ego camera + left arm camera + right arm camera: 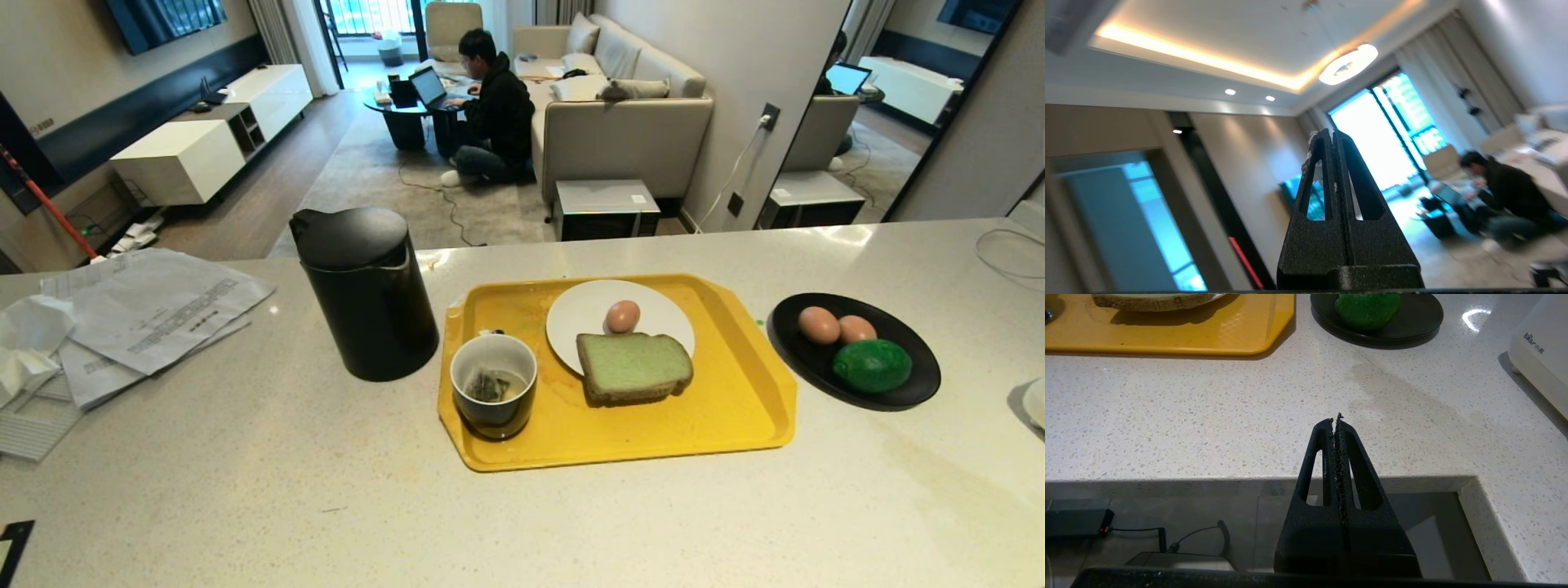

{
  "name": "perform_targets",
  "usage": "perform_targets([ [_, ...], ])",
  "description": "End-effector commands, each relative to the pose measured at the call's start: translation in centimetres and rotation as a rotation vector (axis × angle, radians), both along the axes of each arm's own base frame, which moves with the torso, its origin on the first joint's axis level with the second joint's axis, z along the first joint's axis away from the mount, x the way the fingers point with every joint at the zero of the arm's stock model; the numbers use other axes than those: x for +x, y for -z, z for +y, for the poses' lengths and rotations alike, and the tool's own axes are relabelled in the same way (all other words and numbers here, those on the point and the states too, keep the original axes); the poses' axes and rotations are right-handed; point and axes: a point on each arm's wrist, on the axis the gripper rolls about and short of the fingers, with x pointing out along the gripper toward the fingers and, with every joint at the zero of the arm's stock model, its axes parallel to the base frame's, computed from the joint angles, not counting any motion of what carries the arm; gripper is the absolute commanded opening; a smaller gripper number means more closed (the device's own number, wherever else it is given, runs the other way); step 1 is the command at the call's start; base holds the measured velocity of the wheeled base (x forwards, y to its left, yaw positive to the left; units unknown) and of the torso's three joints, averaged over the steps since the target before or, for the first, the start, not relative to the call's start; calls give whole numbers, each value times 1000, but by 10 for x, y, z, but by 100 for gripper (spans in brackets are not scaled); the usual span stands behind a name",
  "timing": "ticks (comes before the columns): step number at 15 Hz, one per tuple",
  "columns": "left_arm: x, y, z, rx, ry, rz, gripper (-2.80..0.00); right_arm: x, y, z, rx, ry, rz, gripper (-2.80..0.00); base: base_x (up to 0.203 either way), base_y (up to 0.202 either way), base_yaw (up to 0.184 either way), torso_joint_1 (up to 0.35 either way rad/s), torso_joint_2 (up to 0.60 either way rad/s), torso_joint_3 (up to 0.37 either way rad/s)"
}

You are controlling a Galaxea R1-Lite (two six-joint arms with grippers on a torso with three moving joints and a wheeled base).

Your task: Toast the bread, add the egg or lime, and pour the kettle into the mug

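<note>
The left gripper's [1333,134] fingers are pressed together, empty, pointing up into the room. The right gripper's [1336,420] fingers are likewise closed on nothing, just off the worktop's [245,490] near edge.

On the yellow tray [735,408] mid-worktop sit one mug [494,396], holding a teabag, and one white plate [588,314] with one bread [634,367] slice and one egg [622,316]. The kettle [367,294] stands just left of the tray. Two more eggs and one lime [872,366] lie on the black plate [918,384] toward the right edge.

Risks: eggs rolling off, and the bread overhanging its plate.

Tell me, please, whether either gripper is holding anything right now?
Nothing is held: the left gripper and the right gripper are both shut on nothing.
</note>
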Motion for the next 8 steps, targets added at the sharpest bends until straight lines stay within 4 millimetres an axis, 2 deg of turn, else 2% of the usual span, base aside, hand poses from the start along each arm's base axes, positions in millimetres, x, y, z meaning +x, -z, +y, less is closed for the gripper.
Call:
perform_targets([
  [1,-39,3,1,-23,-47,-123,-280,0,0,0,-1,0,2,-280,0,0,0,0,0,0],
  [4,-62,17,1,-48,-77,-137,-280,0,0,0,-1,-1,2,-280,0,0,0,0,0,0],
  [8,-73,39,1,-73,-102,-51,-280,0,0,0,-1,0,2,-280,0,0,0,0,0,0],
])
